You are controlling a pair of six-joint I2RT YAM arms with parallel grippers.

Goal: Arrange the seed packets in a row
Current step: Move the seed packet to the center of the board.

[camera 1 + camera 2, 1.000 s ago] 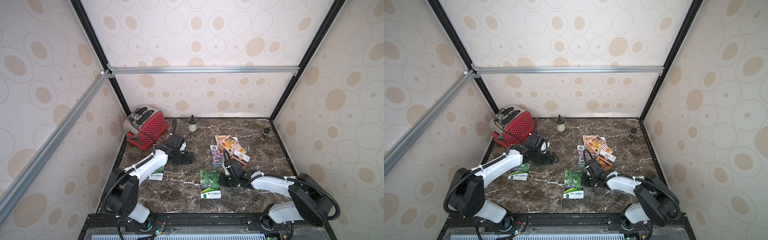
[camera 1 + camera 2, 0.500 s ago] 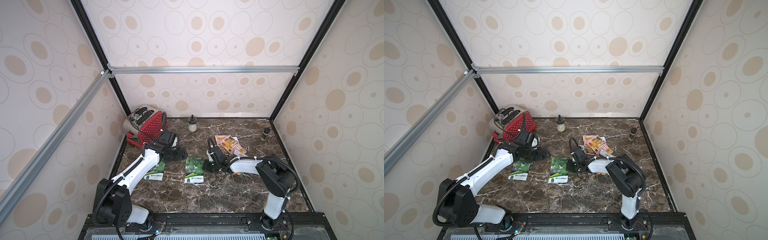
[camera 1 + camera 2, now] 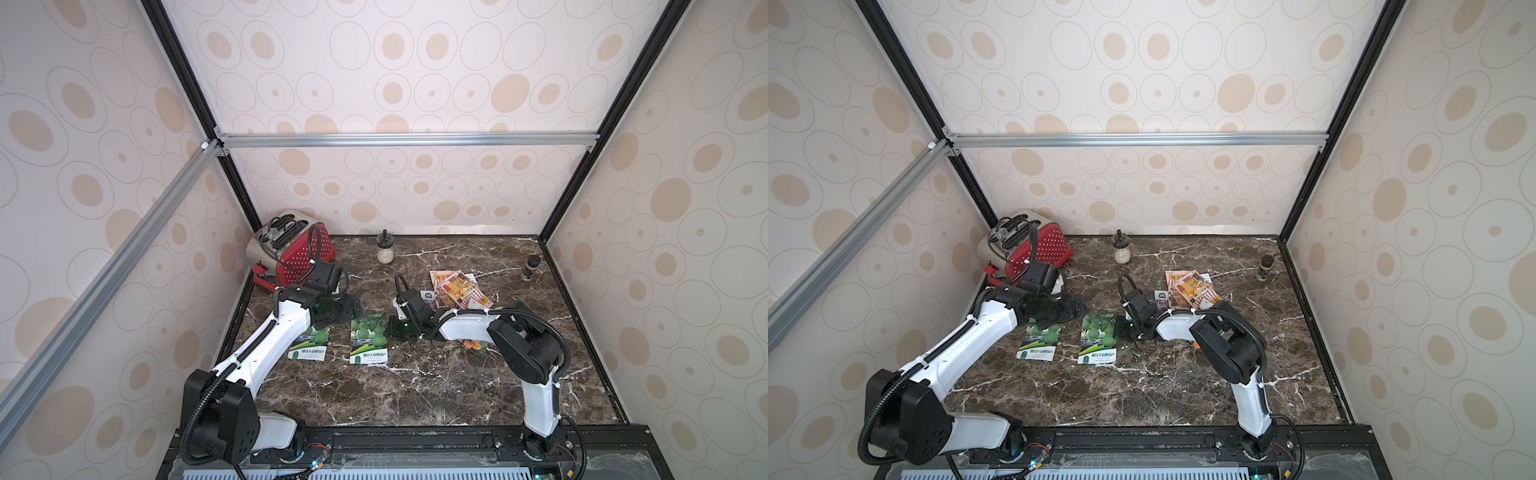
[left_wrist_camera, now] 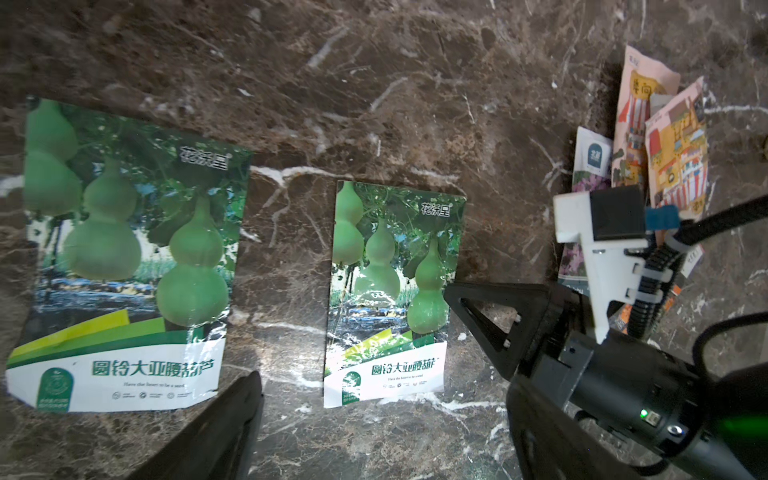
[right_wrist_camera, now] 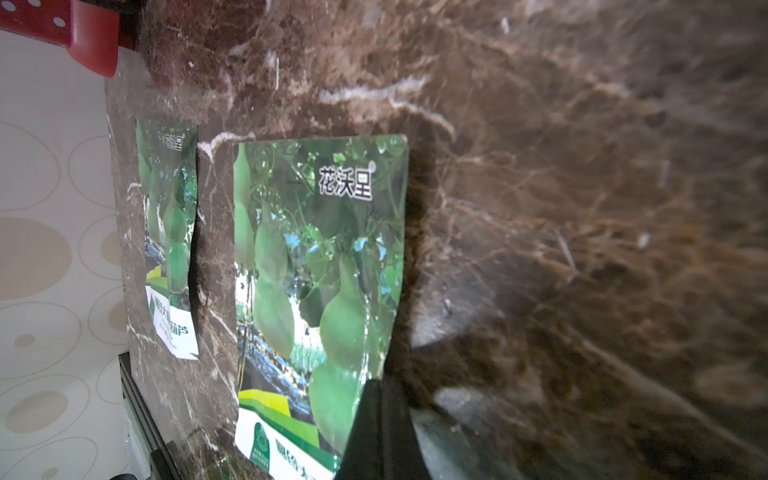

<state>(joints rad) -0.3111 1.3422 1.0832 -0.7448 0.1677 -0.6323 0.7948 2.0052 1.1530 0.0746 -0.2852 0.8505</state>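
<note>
Seed packet with green gourds (image 3: 311, 351) flat near the front, twin gourd packet (image 3: 369, 344) just beside it, right gripper (image 3: 394, 328) pinched shut, tip at the twin's edge, left gripper (image 3: 348, 311) spread wide and empty, heaped packets (image 3: 457, 289) farther back, red toaster (image 3: 299, 253) rearmost.

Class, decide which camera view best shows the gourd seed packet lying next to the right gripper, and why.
The left wrist view: the gourd seed packet lies whole, face-up, its print readable. The right wrist view shows the packet closer but slanted, its lower end cropped. Both top views show it whole but small.
</note>
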